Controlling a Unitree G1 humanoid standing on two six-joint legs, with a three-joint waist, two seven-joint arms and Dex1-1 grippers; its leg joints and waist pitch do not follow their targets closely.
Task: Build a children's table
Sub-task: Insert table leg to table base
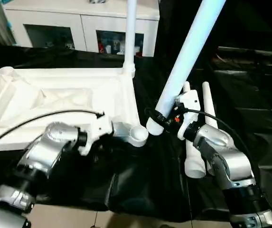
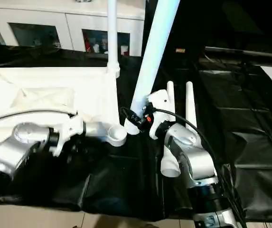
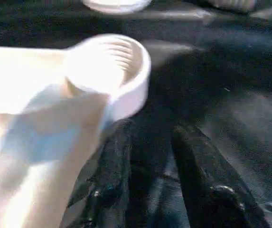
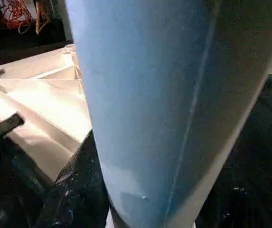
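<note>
1. My left gripper (image 3: 145,180) sits at the near right corner of the upturned table top (image 1: 79,95), beside its round socket (image 1: 138,134); I cannot tell whether its fingers grip.
2. My right gripper (image 1: 166,118) clamps a tilted leg (image 1: 185,61), its low end just right of that socket.
3. Two legs (image 1: 207,109) lie further right.

A white cabinet (image 1: 79,21) with glass doors is seen at upper left; black sheeting (image 1: 249,95) is spread below.
</note>
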